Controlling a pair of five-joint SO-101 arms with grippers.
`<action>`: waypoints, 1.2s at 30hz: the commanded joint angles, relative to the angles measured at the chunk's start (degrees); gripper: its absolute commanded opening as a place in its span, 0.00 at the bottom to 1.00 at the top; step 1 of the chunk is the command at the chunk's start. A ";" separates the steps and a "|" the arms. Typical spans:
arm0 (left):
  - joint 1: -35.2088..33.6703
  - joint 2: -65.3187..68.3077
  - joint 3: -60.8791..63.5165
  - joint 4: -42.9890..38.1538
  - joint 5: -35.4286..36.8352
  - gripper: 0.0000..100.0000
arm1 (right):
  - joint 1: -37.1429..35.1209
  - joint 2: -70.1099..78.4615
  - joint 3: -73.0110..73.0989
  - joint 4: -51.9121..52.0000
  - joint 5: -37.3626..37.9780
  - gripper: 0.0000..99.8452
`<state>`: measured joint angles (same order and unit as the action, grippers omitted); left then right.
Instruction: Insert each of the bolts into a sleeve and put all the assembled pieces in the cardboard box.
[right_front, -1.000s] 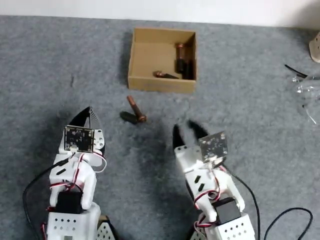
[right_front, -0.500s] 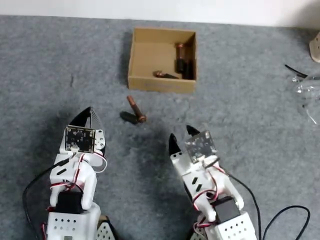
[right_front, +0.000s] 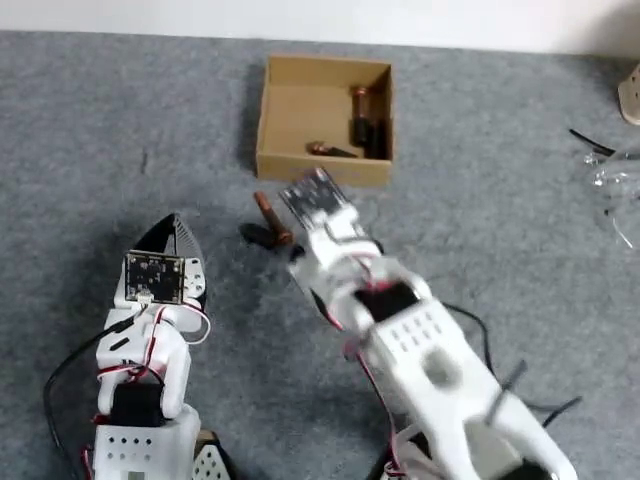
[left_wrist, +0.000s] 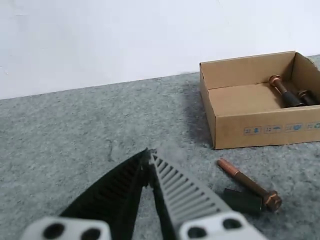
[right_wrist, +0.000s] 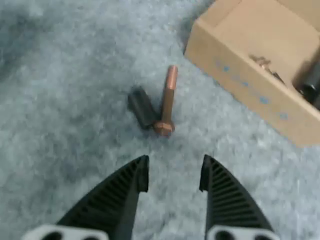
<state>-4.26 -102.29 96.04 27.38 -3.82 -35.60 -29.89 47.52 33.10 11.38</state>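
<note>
A copper bolt (right_front: 266, 211) lies on the grey carpet in front of the cardboard box (right_front: 320, 168), its head against a short black sleeve (right_front: 254, 235). Inside the box lie assembled pieces (right_front: 362, 120). My right arm (right_front: 350, 270) stretches toward the loose pair. In the right wrist view my right gripper (right_wrist: 175, 167) is open, a short way back from the bolt (right_wrist: 167, 100) and sleeve (right_wrist: 141, 107), holding nothing. My left gripper (left_wrist: 149, 160) is shut and empty, with the bolt (left_wrist: 247, 184) and sleeve (left_wrist: 242, 200) off to its side. It also appears at the lower left in the high view (right_front: 175, 235).
Clear plastic and thin wires (right_front: 605, 170) lie at the right edge of the carpet, beside a beige object (right_front: 630, 95). A white wall runs along the back. Bare carpet lies left of the box and between the arms.
My right arm has swung forward and to the left, from near the front edge to just right of the loose bolt and sleeve. The left arm has barely moved.
</note>
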 joint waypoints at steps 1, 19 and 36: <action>-0.57 0.13 1.19 0.00 0.09 0.01 | -1.10 10.24 -10.77 -1.89 0.88 0.16; -2.33 0.13 1.19 0.00 0.09 0.01 | -9.80 39.52 -30.46 -1.89 4.75 0.16; -2.33 0.13 1.19 0.00 0.09 0.01 | -9.54 49.19 -30.73 -5.93 4.92 0.16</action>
<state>-5.76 -102.29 96.04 27.38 -3.82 -44.92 19.08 18.51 28.35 15.43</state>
